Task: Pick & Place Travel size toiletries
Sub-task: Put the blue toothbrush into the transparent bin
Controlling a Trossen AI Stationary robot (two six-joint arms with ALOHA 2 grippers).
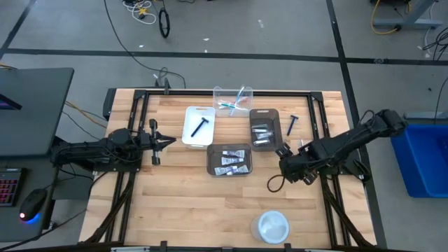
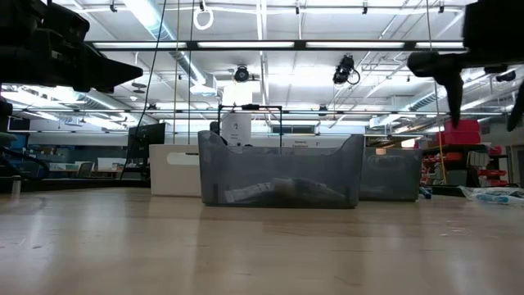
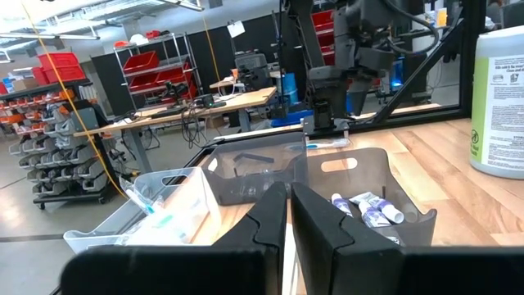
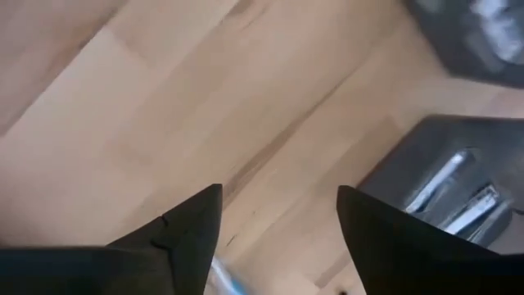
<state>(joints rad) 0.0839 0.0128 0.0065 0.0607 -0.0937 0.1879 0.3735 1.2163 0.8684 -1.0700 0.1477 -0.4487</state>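
In the high view the toiletries lie sorted in bins at mid-table. Toothpaste tubes [image 1: 229, 160] fill a dark grey bin [image 1: 210, 162]. Silvery tubes [image 1: 262, 133] are in a second grey bin, a black razor [image 1: 200, 127] in a white bin, and toothbrushes [image 1: 234, 103] in a clear bin. A blue-handled razor [image 1: 292, 124] lies flat on the bare wood. My right gripper [image 1: 283, 152] [image 4: 278, 190] hovers open over the wood beside the silvery tubes [image 4: 454, 192]. My left gripper [image 1: 170, 142] [image 3: 289, 209] waits shut and level, left of the bins.
A round white labelled container [image 1: 273, 225] [image 3: 499, 98] stands near the table's near edge. The low view shows the toothpaste bin [image 2: 278, 174] in the middle, with both arms above it. Bare wood lies left, right and in front of the bins. A black frame [image 1: 224, 92] runs round the table.
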